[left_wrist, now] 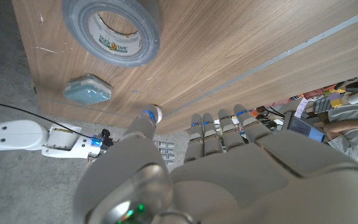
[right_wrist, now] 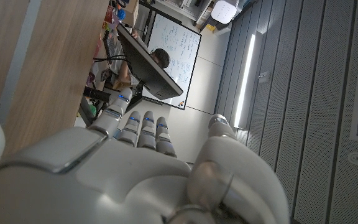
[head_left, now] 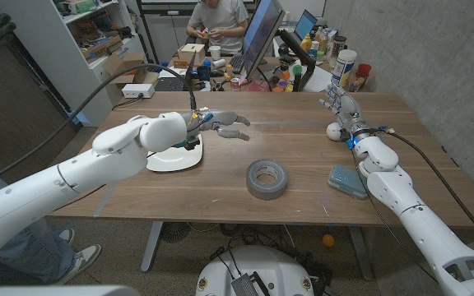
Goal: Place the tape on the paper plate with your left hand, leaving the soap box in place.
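Note:
The grey roll of tape lies flat near the table's middle, and its label shows inside the core of the tape in the left wrist view. The white paper plate sits left of it, partly under my left forearm. My left hand hovers just beyond the plate with its fingers stretched out, holding nothing. The teal soap box lies right of the tape; the soap box sits past the roll in the left wrist view. My right hand points forward, about level, at the far right, empty, with its fingers straight.
Along the table's far edge stand a monitor, bottles and cans, and cardboard boxes. A person sits behind them. A black cable arcs over the table's left side. A white power strip lies at the far left corner.

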